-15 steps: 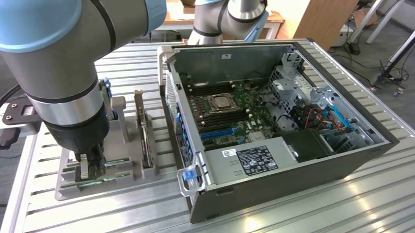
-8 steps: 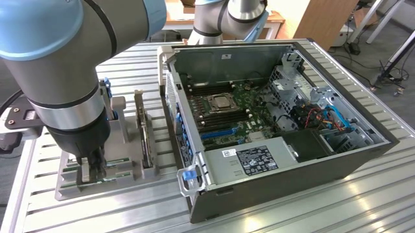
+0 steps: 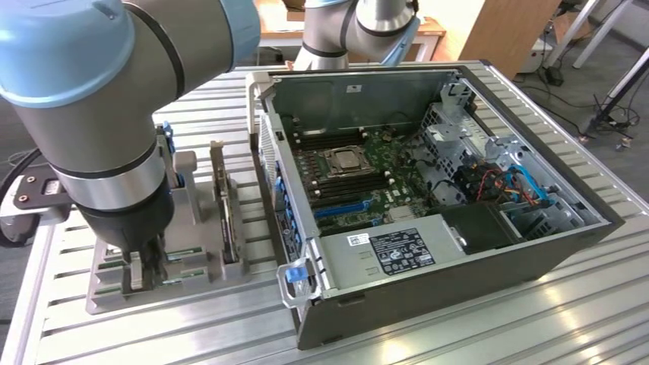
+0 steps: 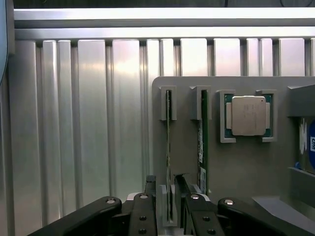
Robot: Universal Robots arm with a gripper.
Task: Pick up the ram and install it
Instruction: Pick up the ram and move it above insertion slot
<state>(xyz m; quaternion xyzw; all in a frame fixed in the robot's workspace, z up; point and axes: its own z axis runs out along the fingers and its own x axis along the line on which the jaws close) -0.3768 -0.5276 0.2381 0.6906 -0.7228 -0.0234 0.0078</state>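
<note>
Where the ram stands: on edge in the grey holder, in the slot farthest from the CPU chip, on the ribbed counter beside the open computer case.
Pincer: jaws apart, one finger on either side of that stick, near its middle; nothing clamped.
Neighbours: second ram in the next slot, just beside; blue-labelled drive at the holder's far side.
Risk, uneven closing: small gaps either side; a lopsided squeeze may tilt the thin board or jam it against the slot posts.
Risk, end grip: board likely to pivot or slip when raised.
Risk, neighbour: inner finger runs close to the second stick; may nudge it.
Risk, holder: fixing to counter cannot be told; a jammed stick could drag it upward.
</note>
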